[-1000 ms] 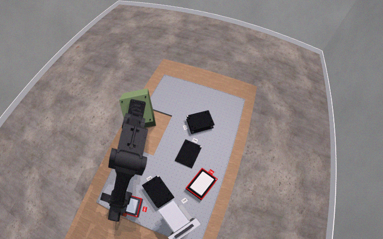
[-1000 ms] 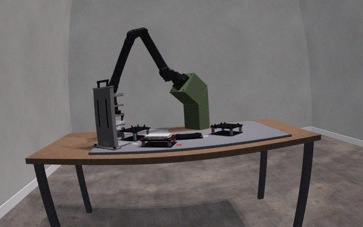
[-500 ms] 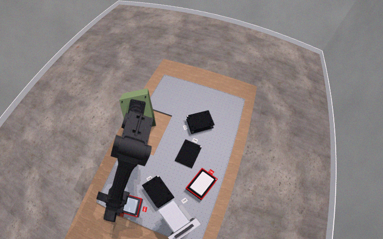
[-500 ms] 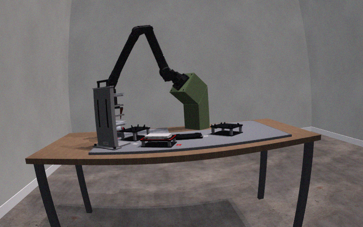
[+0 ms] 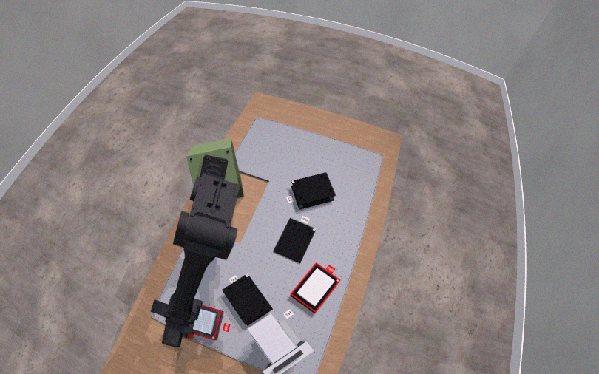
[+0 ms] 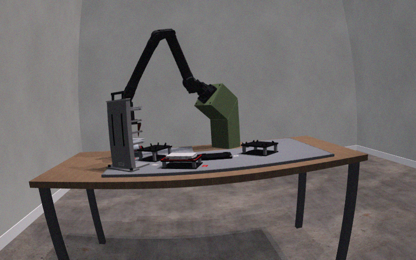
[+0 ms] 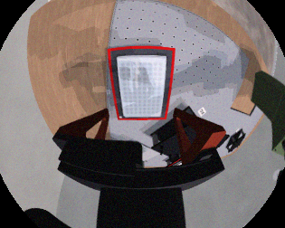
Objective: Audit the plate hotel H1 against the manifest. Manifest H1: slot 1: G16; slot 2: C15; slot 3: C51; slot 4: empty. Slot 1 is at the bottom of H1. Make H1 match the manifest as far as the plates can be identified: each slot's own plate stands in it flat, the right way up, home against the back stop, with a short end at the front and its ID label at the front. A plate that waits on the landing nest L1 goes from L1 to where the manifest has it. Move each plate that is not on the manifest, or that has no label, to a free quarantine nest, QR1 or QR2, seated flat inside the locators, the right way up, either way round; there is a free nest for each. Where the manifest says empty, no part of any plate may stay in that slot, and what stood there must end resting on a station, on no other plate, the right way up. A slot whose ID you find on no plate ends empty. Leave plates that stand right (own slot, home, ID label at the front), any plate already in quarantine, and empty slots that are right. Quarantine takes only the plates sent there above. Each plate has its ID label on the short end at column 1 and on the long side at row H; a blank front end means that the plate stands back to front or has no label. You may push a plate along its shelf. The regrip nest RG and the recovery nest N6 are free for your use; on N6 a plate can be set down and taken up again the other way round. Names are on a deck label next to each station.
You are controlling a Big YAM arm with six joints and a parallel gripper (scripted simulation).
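Note:
My gripper (image 5: 189, 326) (image 7: 140, 111) is open and empty. It hangs above a pale well plate (image 5: 205, 320) (image 7: 138, 83) that lies flat inside a red-rimmed quarantine nest (image 5: 221, 322) (image 7: 111, 83) at the near left corner of the grey deck. In the side view the gripper (image 6: 139, 125) is mostly hidden behind the plate hotel H1 (image 5: 271, 336) (image 6: 119, 132), at about mid-shelf height. A second red-rimmed quarantine nest (image 5: 302, 279) (image 6: 180, 159) holds a white plate (image 5: 316, 285) (image 6: 181, 155). Pale plate edges (image 6: 137, 141) show in the hotel's lower slots; I cannot read any labels.
Three black nests stand bare on the deck: a raised nest (image 5: 313, 190) (image 6: 259, 144) at the far end, a flat nest (image 5: 293, 239) (image 6: 216, 155) in the middle, and a nest (image 5: 246, 299) (image 6: 154, 147) beside the hotel. The green arm base (image 5: 214, 160) (image 6: 224, 119) stands at the deck's edge.

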